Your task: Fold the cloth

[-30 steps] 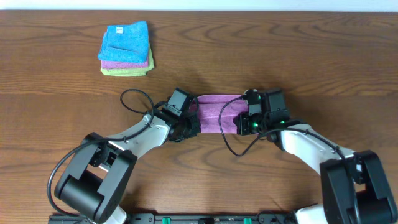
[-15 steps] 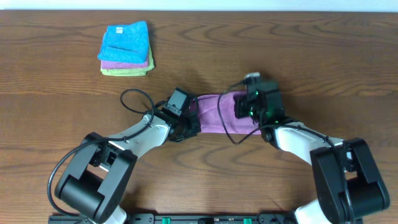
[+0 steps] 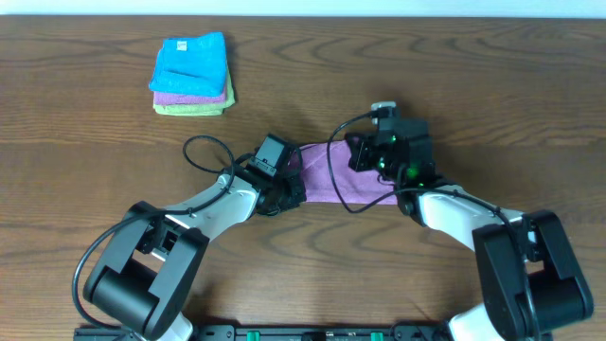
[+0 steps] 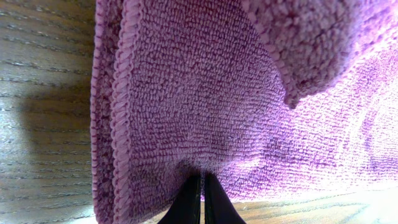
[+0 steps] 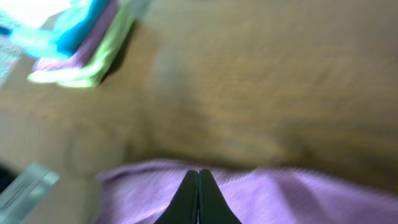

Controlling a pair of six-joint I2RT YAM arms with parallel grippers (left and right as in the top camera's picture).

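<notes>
The cloth (image 3: 327,175) is a lilac towel lying partly folded on the wooden table between my two arms. My left gripper (image 3: 295,192) is shut on the cloth's near left edge; the left wrist view shows the dark fingertips (image 4: 194,193) pinching the stitched border of the cloth (image 4: 217,93), with a loose corner flap hanging above right. My right gripper (image 3: 364,157) is over the cloth's far right part. In the right wrist view it (image 5: 199,173) is shut, its tips at the edge of the cloth (image 5: 298,193), which looks raised with it.
A stack of folded cloths (image 3: 192,74), bright blue over purple over light green, lies at the far left of the table and shows blurred in the right wrist view (image 5: 74,50). Black cables loop beside both wrists. Bare wood (image 3: 492,85) surrounds the cloth.
My right gripper has moved with the cloth's right edge, further back and a little left, and the cloth's right side now looks lifted. The left gripper has stayed put.
</notes>
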